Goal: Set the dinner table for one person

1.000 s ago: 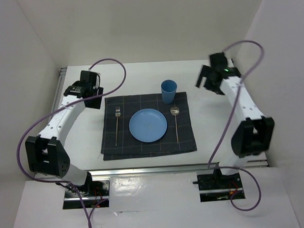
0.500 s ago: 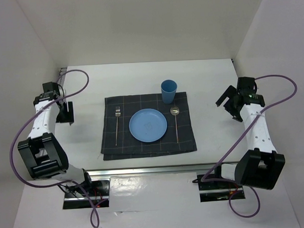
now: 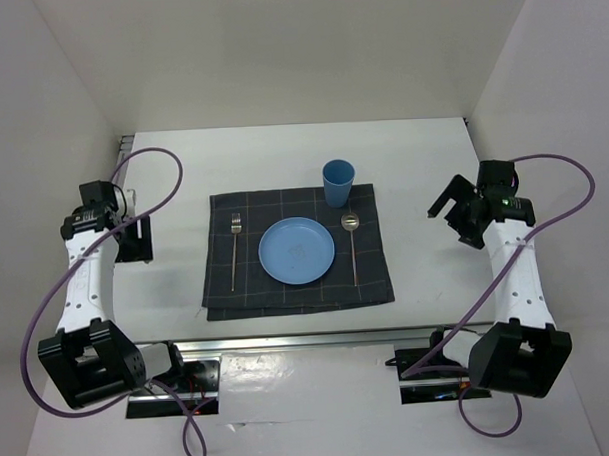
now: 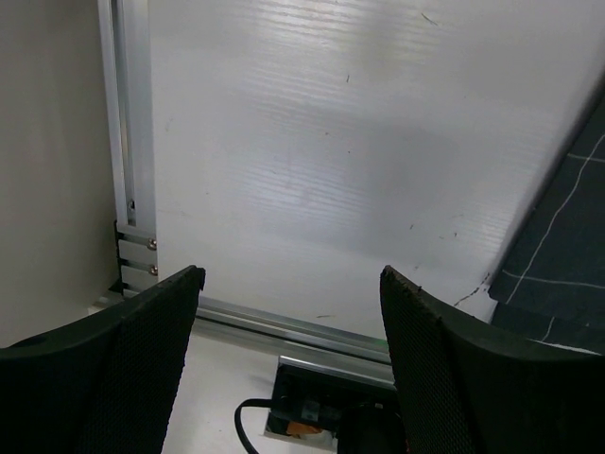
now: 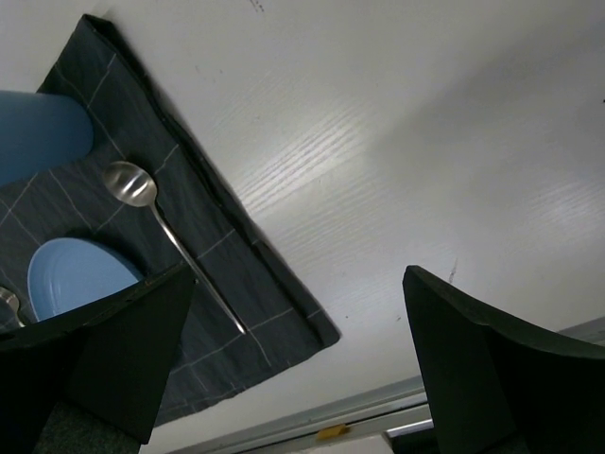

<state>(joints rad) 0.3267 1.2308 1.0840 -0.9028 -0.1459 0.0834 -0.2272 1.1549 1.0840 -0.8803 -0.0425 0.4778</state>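
Observation:
The white dinner table (image 3: 282, 159) carries a dark grey grid-lined mat (image 3: 298, 278). On the mat lie a blue plate (image 3: 296, 250), a fork (image 3: 234, 252) to its left, a spoon (image 3: 352, 244) to its right and a blue cup (image 3: 338, 182) at the far edge. My left gripper (image 3: 133, 234) is open and empty over bare table left of the mat; in its wrist view (image 4: 288, 312) the table and the mat's corner (image 4: 567, 255) show. My right gripper (image 3: 452, 216) is open and empty right of the mat; its wrist view (image 5: 298, 331) shows the spoon (image 5: 161, 227), plate (image 5: 76, 274) and cup (image 5: 38, 132).
Aluminium rails run along the table's left edge (image 4: 128, 142) and near edge (image 3: 338, 337). White walls close in the left, back and right sides. Purple cables loop from both arms. The arm bases sit below the near rail (image 3: 170, 378).
Both arms have pulled back from the far part of the table, outward and toward the near edge. The left gripper went left, the right gripper went right. The place setting has not moved.

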